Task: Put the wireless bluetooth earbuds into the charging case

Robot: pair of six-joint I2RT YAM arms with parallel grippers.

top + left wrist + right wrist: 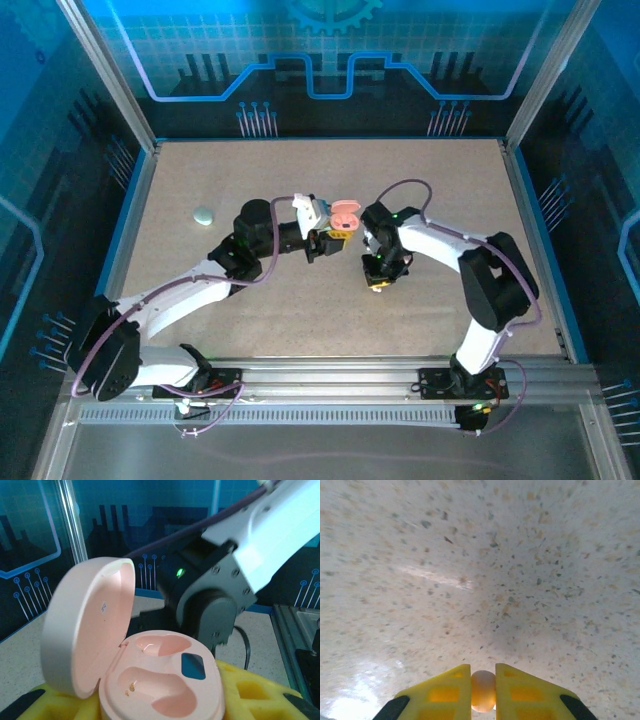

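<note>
OK, my right gripper (483, 696) is part open around one earbud (483, 686) — small, glossy, whitish-pink, between the yellow fingertips (445, 690). It sits low over the speckled table (495, 555); can't tell if it touches. My left gripper (333, 238) is clamped on the pink charging case (165, 680) — lid (85, 630) flipped up, two wells (160, 645) and a dark blue patch (194, 666) facing up. From above, the case is just left of the right gripper. A pale oval case (205, 214) lies well off left.
</note>
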